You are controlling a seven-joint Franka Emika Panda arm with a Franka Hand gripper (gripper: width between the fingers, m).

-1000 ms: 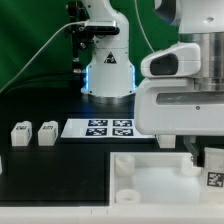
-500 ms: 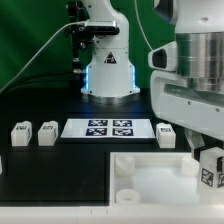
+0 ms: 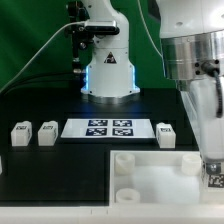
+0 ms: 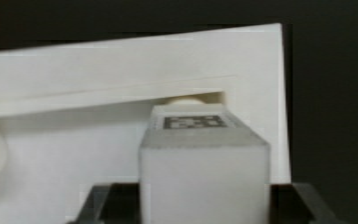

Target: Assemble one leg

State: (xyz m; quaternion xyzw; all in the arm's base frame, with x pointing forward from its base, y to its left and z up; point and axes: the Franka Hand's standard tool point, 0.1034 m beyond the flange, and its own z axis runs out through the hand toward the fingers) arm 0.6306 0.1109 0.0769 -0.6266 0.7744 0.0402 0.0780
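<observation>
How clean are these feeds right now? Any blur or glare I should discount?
Exterior view: fairly sharp; the arm fills the right, the gripper soft at the frame edge, the marker board crisp. Wrist view: soft focus; the leg looms close, its tag smeared; the white tray is nearly washed out.

The exterior view looks across the black table [image 3: 50,170] from low in front, facing the arm's base [image 3: 108,75], which stands at twelve o'clock near the middle of the picture against a green backdrop [image 3: 25,40]. The marker board [image 3: 108,128] lies just below centre, and the large white tray-like part [image 3: 150,175] fills the five o'clock corner, close to the lens. The wrist view sits very near its subject, looking along the gripper [image 4: 202,195] at the leg [image 4: 202,155] and the same tray-like part [image 4: 87,90] behind it. Both views share that tray-like part and the leg [image 3: 214,172], at four o'clock in the exterior view
</observation>
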